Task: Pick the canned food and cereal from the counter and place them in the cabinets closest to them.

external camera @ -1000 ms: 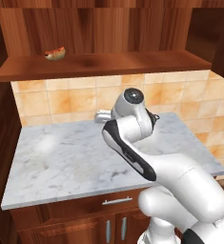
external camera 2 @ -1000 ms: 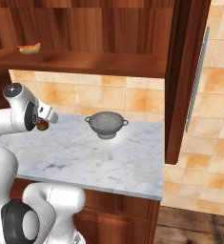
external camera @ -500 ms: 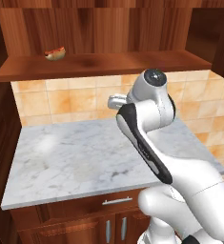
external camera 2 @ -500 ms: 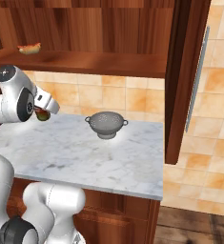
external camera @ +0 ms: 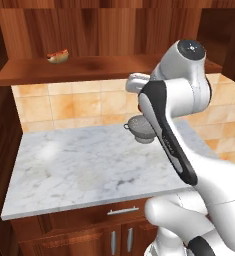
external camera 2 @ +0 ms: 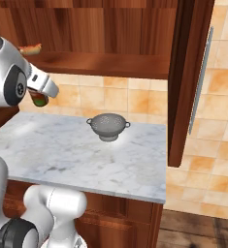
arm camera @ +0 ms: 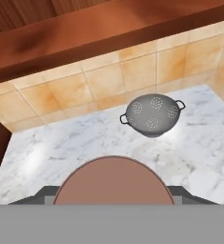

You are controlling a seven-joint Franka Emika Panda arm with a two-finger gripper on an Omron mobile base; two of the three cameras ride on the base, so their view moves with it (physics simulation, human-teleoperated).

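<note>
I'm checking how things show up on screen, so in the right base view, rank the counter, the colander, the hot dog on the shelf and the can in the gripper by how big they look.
1. The counter, by far the largest.
2. The colander.
3. The hot dog and the canned food look about alike; the can is partly hidden by the gripper and nearer the camera, so I won't rank them.

A red-and-green labelled can [external camera 2: 38, 99] with a brownish top sits in the white gripper [external camera 2: 39, 93], above a white-grey veined marble counter [external camera: 89, 170], with a perforated grey colander [arm camera: 153, 114] ahead, peach tiled wall [arm camera: 99, 81], and reddish-brown wooden cabinets [external camera 2: 105, 29] overhead.
</note>
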